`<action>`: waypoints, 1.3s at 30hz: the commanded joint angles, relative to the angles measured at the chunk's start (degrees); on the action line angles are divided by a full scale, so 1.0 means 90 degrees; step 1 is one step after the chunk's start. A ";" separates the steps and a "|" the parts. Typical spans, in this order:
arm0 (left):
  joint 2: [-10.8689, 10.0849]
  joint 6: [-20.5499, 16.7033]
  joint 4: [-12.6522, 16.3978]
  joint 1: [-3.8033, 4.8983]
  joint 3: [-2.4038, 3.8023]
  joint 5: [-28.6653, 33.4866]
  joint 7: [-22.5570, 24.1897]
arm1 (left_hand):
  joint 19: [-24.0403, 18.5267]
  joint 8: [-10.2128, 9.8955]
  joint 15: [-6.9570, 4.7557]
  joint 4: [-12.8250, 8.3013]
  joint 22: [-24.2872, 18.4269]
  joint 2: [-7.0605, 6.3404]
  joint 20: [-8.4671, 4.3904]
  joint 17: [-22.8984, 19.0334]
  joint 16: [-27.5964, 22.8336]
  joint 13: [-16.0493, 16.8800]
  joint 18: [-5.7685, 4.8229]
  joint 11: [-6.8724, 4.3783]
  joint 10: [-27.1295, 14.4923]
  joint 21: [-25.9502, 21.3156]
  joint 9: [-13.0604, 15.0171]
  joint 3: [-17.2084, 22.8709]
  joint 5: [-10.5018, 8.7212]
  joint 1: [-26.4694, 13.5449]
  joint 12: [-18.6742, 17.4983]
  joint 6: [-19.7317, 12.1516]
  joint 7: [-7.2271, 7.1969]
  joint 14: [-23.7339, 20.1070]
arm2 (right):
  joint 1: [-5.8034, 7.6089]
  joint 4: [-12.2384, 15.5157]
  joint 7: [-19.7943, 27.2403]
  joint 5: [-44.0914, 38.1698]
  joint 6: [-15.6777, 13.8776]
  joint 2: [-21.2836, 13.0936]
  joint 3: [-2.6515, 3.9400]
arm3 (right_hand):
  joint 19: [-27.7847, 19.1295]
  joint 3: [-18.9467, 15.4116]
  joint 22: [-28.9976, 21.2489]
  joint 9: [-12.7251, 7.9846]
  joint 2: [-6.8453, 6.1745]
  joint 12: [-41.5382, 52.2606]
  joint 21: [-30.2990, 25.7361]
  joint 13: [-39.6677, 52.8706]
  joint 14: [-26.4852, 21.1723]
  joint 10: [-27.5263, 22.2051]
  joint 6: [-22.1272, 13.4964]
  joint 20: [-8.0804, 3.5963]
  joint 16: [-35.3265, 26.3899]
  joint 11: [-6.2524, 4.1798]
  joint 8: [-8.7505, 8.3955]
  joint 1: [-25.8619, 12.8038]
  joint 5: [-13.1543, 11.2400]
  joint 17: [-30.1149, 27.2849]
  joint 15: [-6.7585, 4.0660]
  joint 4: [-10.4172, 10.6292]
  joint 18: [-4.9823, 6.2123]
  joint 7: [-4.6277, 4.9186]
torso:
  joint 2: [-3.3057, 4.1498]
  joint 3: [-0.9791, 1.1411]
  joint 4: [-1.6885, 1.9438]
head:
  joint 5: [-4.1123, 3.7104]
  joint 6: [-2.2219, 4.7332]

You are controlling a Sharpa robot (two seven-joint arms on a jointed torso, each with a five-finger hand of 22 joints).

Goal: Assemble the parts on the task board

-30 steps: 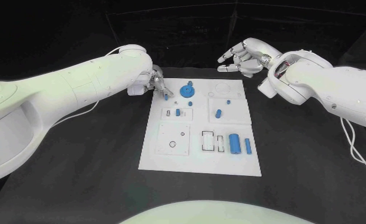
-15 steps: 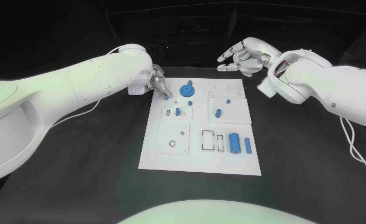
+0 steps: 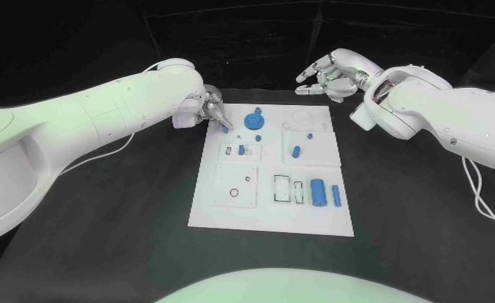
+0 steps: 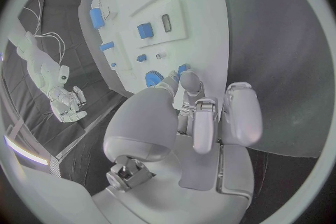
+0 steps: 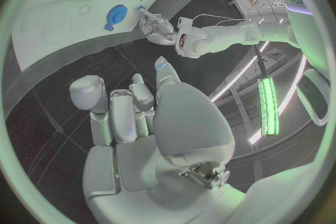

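1. Lying flat mid-table, the white board [image 3: 270,206] carries smooth blue parts: a round disc [image 3: 254,121] near its far edge and a cylinder [image 3: 317,193] towards the near right.
2. The left hand [image 3: 212,112] pinches a small blue peg [image 3: 225,130] at the board's far-left corner.
3. The right hand [image 3: 332,76] hovers beyond the far edge, fingers loosely spread, holding nothing.

Task board [image 3: 270,206]: smooth matt white plastic. Parts [image 3: 317,193]: smooth blue plastic. Table [image 3: 124,203]: matt black. Left hand [image 4: 203,117]: silvery, satin-smooth. Arms [image 3: 103,113]: glossy white plastic.
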 commanded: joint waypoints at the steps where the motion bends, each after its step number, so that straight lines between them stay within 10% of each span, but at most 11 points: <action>1: -0.0130 -0.0508 0.0243 0.0009 0.0002 0.0178 0.0144 | 0.0005 0.0064 0.0000 -0.0763 0.0007 -0.0124 -0.0013 0.1677 0.0020 0.0012 0.0008 -0.0013 0.0081 -0.0009 0.0157 0.1031 0.0007 -0.0214 -0.0008 -0.0040 -0.0011 0.0661 | 0.0012 0.0000 0.0034 -0.0010 0.0024 0.0005 0.0004 | -0.0024 -0.0038 -0.0013 -0.0010 0.0063 -0.0020 -0.0038 -0.0017 0.0136 -0.0067 -0.0038 -0.0017 -0.0038 0.0000 0.0042 -0.0002 0.0055 -0.0002 -0.0028 0.0010 0.0039 -0.0007 | -0.0002 0.0004 0.0008 | 0.0037 -0.0001; 7: -0.0509 -0.0954 0.0923 0.0010 0.0001 0.0244 0.0121 | 0.0002 0.0225 -0.0022 -0.0930 0.0013 -0.0440 -0.0001 0.1677 0.0020 -0.0023 0.0008 0.0005 0.0137 -0.0034 0.0259 0.2011 -0.0001 -0.0793 -0.0017 -0.0072 -0.0016 0.0661 | 0.0012 -0.0013 0.0033 -0.0010 0.0037 0.0006 0.0004 | -0.0024 -0.0042 -0.0018 -0.0010 0.0065 -0.0022 -0.0042 -0.0022 0.0135 -0.0071 -0.0039 -0.0017 -0.0041 0.0001 0.0044 0.0001 0.0065 -0.0006 -0.0028 0.0010 0.0039 -0.0007 | -0.0012 0.0001 0.0035 | 0.0043 -0.0003; 23: -0.1395 -0.1714 0.2380 -0.0135 -0.0037 0.0051 0.0049 | 0.0009 0.0292 -0.0016 -0.0987 0.0026 -0.0542 -0.0008 0.1677 0.0020 -0.0011 0.0009 -0.0015 0.0170 -0.0034 0.0298 0.2266 0.0021 -0.0940 0.0004 -0.0071 -0.0024 0.0661 | 0.0012 -0.0020 0.0035 -0.0010 0.0055 -0.0008 0.0003 | -0.0026 -0.0049 -0.0027 -0.0010 0.0068 -0.0026 -0.0048 -0.0027 0.0134 -0.0075 -0.0041 -0.0017 -0.0046 0.0001 0.0047 -0.0004 0.0069 -0.0011 -0.0028 0.0015 0.0040 -0.0006 | -0.0025 0.0000 0.0089 | 0.0094 -0.0030; 39: -0.1520 -0.1750 0.2759 -0.0349 -0.0105 -0.0705 0.0052 | 0.0005 0.0304 -0.0017 -0.1001 0.0013 -0.0584 -0.0009 0.1677 0.0020 -0.0051 0.0012 -0.0018 0.0161 -0.0047 0.0305 0.2308 0.0020 -0.0965 -0.0021 -0.0074 -0.0028 0.0661 | 0.0011 -0.0029 0.0037 -0.0010 0.0070 -0.0007 0.0003 | -0.0025 -0.0052 -0.0025 -0.0010 0.0071 -0.0029 -0.0049 -0.0031 0.0134 -0.0079 -0.0042 -0.0017 -0.0048 0.0002 0.0048 -0.0007 0.0072 -0.0013 -0.0027 0.0019 0.0040 -0.0006 | -0.0021 -0.0001 0.0074 | 0.0123 -0.0052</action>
